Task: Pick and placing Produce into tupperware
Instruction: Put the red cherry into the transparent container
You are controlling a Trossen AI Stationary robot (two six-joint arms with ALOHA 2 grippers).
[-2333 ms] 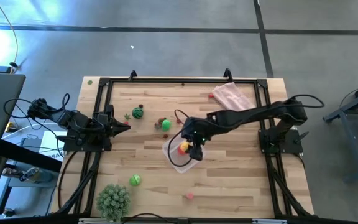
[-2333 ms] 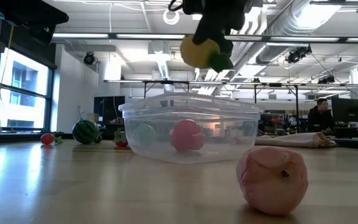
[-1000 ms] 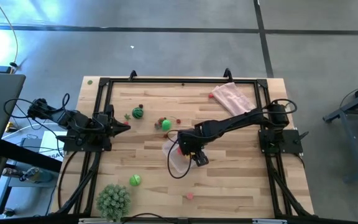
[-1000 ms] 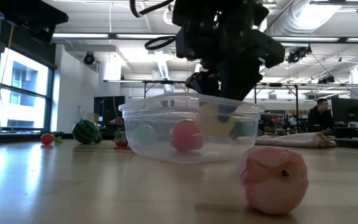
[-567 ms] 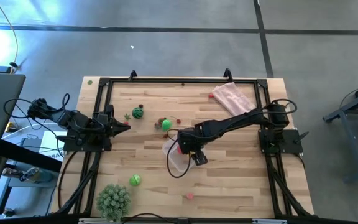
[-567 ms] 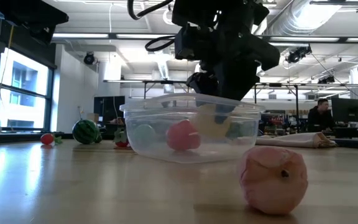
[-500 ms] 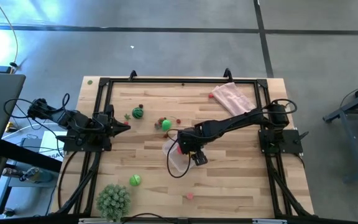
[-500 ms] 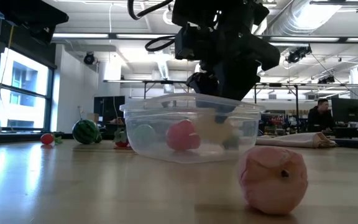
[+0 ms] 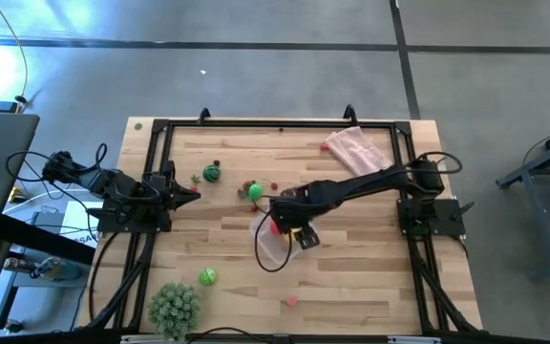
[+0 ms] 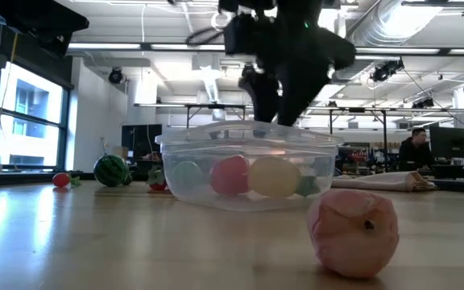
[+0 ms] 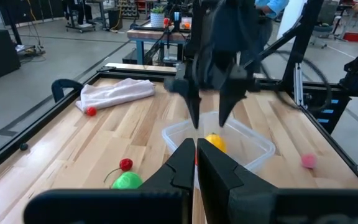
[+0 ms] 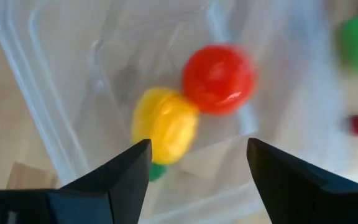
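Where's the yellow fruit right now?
The yellow fruit lies inside the tupperware near mid-table, touching the red fruit, directly under the open right gripper.

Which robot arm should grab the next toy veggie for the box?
Probably the right. The right gripper hangs open just above the tupperware, near the green toy. The left gripper sits shut at the table's left edge, farther off.
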